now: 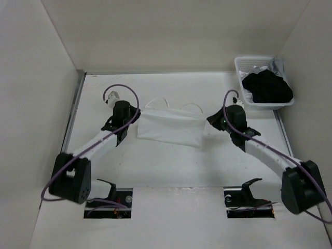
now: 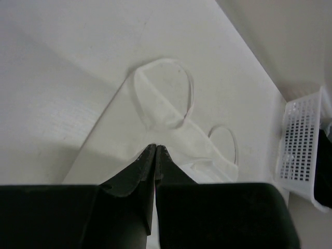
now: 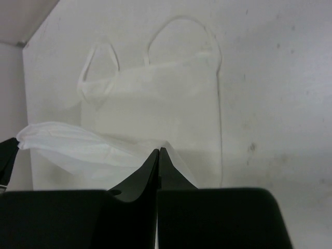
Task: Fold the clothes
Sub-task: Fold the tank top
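Clothes (image 1: pixel 168 127) lie on the desk (image 1: pixel 171 171) between the two sets of fingers, one side edge at each set of tips. Left fingers (image 2: pixel 155 148): pressed fully together, tips down on the fabric, and the right wrist view shows a ridge of cloth rising toward them, so I read them as pinching that edge. Right fingers (image 3: pixel 159 151): likewise closed with no gap, and a small flap of cloth climbs to their tips, again read as a pinch. Risks, my judgement: fabric is thin and soft, and the bite looks shallow, so a quick lift could pull it out of one pinch and leave the fold lopsided. If the two arms travel unevenly, the sheet could skew or bunch in the middle. The strap loops (image 2: pixel 162 61) lie just beyond the left fingertips and could get tucked crookedly into the fold or drag behind. A pinch that takes only the top layer would peel it off the rest. Count: one white garment, two strap loops, two sets of fingers, one white basket (image 1: pixel 244 65) well beyond the right fingers, one black garment (image 1: pixel 268 87) in it, pale cloth beside that, number unclear.
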Action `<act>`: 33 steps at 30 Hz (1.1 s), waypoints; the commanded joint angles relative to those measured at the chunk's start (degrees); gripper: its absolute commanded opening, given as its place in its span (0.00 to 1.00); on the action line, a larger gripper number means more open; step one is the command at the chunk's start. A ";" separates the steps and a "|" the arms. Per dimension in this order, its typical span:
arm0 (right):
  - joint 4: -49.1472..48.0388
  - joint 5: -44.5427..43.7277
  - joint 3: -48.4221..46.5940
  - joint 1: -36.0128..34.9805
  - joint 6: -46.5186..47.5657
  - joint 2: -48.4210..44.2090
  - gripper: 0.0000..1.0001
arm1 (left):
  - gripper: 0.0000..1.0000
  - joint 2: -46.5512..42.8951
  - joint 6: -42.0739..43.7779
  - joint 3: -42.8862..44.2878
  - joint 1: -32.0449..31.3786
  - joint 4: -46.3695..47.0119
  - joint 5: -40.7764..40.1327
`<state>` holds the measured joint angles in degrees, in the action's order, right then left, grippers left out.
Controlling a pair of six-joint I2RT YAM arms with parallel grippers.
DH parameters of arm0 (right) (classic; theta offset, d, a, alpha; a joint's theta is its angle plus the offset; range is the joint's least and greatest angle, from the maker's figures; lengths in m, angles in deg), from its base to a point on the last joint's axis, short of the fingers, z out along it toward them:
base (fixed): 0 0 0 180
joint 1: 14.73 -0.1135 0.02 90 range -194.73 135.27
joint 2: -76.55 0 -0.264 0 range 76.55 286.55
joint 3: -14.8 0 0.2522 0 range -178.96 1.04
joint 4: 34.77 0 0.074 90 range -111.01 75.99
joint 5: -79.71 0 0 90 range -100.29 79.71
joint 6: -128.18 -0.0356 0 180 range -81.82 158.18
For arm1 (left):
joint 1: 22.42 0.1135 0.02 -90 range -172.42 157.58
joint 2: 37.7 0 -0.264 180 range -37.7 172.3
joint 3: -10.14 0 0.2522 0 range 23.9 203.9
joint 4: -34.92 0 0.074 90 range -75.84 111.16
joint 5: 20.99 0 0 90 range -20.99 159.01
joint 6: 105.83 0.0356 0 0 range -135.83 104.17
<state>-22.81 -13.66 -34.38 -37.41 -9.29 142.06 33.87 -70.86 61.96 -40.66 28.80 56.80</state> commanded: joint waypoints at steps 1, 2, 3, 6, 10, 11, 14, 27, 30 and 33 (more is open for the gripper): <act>-9.09 4.25 -8.50 4.95 3.43 9.86 0.00 | 0.01 10.21 1.06 8.93 1.58 10.72 -1.77; -9.62 5.30 -10.79 6.19 3.43 13.46 0.00 | 0.01 14.34 1.06 12.35 1.85 10.82 -1.59; -10.14 5.75 -12.46 6.98 3.43 16.28 0.00 | 0.01 18.30 1.41 15.78 1.94 10.82 -1.68; -11.47 7.94 -18.70 9.45 2.55 26.65 0.01 | 0.03 29.12 1.50 24.40 2.99 9.59 -1.33; -11.82 8.92 -24.60 9.89 1.32 35.02 0.29 | 0.24 36.61 0.53 29.95 4.66 6.69 0.77; -11.82 8.39 -24.70 9.72 1.06 35.12 0.37 | 0.32 36.88 0.97 30.05 4.84 6.60 1.39; -13.13 6.20 -21.37 9.54 1.40 31.45 0.48 | 0.39 32.25 2.11 25.07 5.19 7.30 1.14; -15.42 -0.49 5.97 -0.48 0.97 13.06 0.21 | 0.40 13.59 2.64 -8.53 4.92 11.61 7.02; -16.30 -0.14 8.26 -1.27 0.18 12.27 0.44 | 0.40 15.43 2.64 -9.06 4.75 13.19 8.34; -18.23 0.74 8.88 -1.36 -0.52 13.40 0.47 | 0.40 17.11 2.20 -8.89 4.14 14.33 8.78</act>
<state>-35.86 -12.66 -25.44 -38.11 -8.80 156.27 49.26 -69.13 53.85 -36.02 41.06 63.25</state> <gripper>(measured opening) 0.468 0.400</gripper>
